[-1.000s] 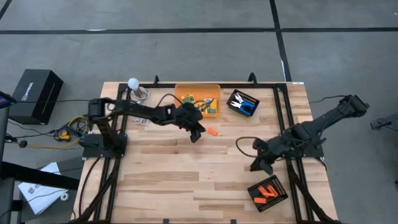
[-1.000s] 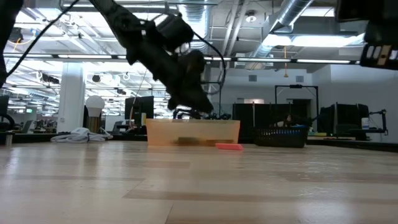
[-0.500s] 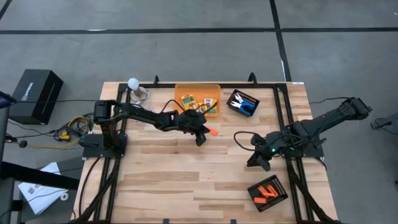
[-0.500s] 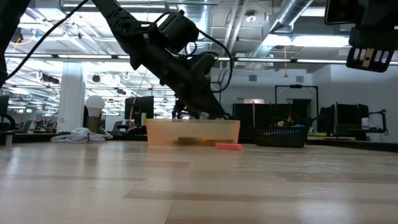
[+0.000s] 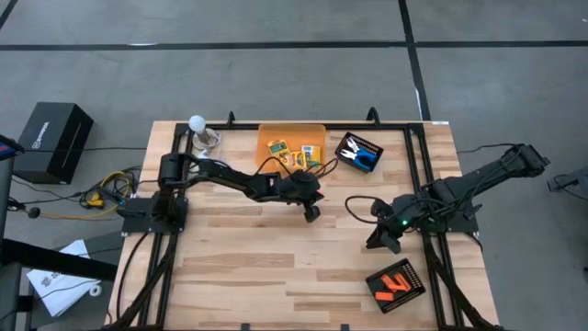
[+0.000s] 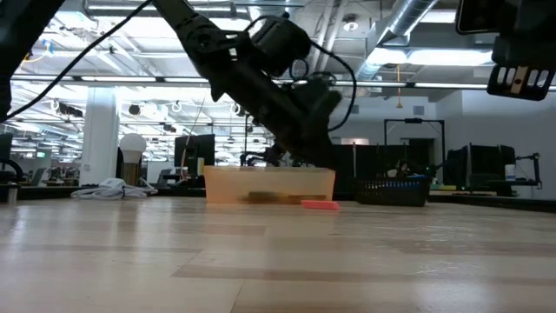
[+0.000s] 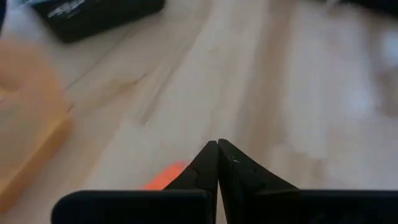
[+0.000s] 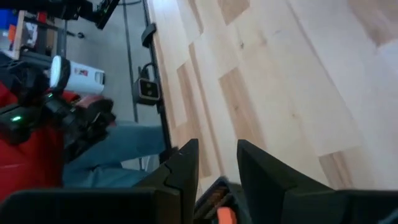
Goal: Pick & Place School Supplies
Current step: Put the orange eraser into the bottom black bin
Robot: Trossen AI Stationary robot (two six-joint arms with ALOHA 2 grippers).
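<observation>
My left gripper (image 5: 312,211) is shut and empty just above the table's middle, near the orange bin (image 5: 292,147); its fingertips meet in the left wrist view (image 7: 217,144). A thumb-sized orange piece (image 6: 320,205) lies flat on the table. It shows beside and below my left fingers in the left wrist view (image 7: 166,180) and is hidden under the gripper in the high view. My right gripper (image 5: 381,241) is open and empty at the table's right, its fingers apart in the right wrist view (image 8: 214,152). Yellow-and-green boxes (image 5: 287,147) lie in the bin.
A black tray (image 5: 358,150) with blue-handled scissors stands right of the bin. Another black tray (image 5: 395,285) with several orange pieces stands near the front right, just by my right gripper. A white ball on a stand (image 5: 196,122) is at the far left. Bare wood lies at the near left.
My left gripper has gone from beside the bin toward the table's right and near edges. It has come over the orange piece, which has stayed where it lay on the table.
</observation>
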